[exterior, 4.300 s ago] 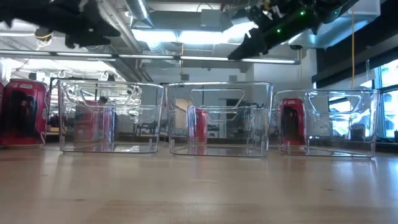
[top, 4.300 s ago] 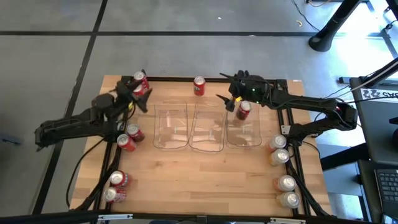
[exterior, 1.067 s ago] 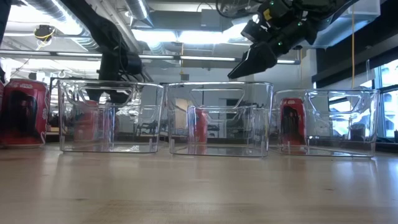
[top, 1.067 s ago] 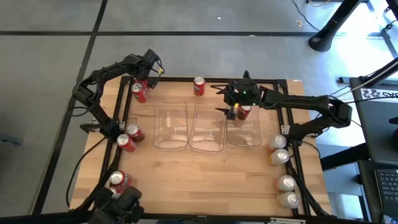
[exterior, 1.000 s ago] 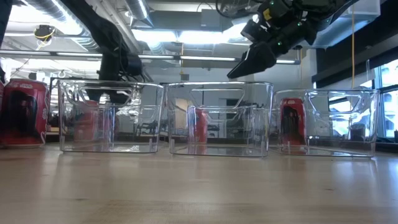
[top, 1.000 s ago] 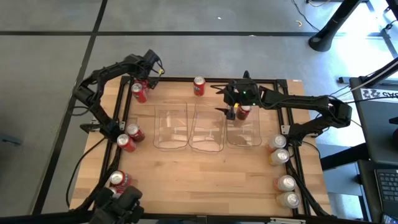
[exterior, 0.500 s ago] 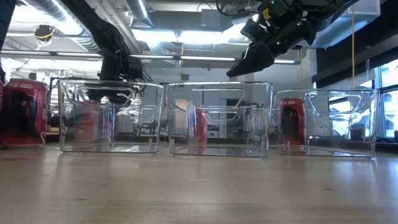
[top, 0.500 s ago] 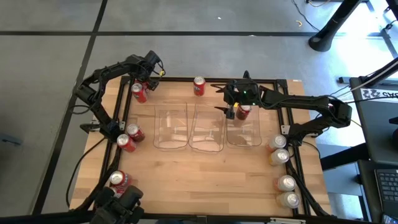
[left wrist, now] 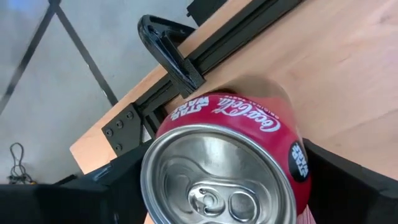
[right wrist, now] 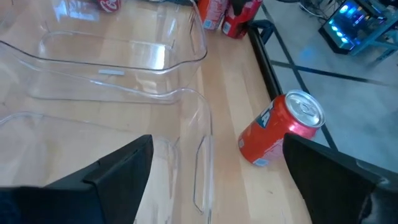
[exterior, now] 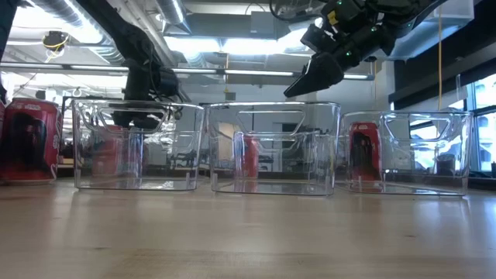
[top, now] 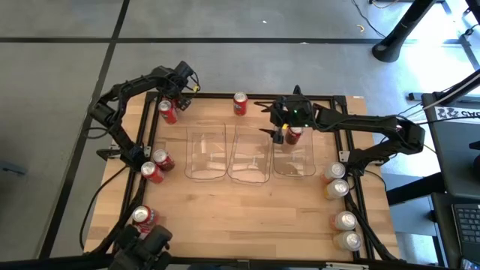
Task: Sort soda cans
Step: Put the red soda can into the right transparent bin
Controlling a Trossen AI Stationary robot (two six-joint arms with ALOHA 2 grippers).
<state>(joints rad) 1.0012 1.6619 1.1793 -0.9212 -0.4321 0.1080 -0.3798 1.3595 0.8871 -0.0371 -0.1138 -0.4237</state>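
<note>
At the table's far left corner a red soda can (left wrist: pixel 227 168) stands upright, silver top up. My left gripper (top: pixel 176 94) points down over it, one finger on each side of its body. A second red can (top: pixel 168 111) stands just nearer. My right gripper (top: pixel 279 129) hangs open above the gap between the middle bin (top: pixel 249 157) and the right bin (top: pixel 296 161), with nothing between its fingers (right wrist: pixel 118 177). One red can (top: pixel 293 135) stands in the right bin. My left gripper comes at the red can from above, slanting down. Its two fingers (left wrist: pixel 124 186) stand close against opposite sides of the can's body (left wrist: pixel 292 155), just below the rim. Whether they touch it I cannot tell. The can stands upright on the table.
A third clear bin (top: pixel 206 156) stands left of the other two. A red can (top: pixel 240 103) stands at the far edge. More red cans (top: pixel 156 166) stand along the left edge, and pale cans (top: pixel 337 187) along the right edge. A black frame (left wrist: pixel 168 50) runs round the table.
</note>
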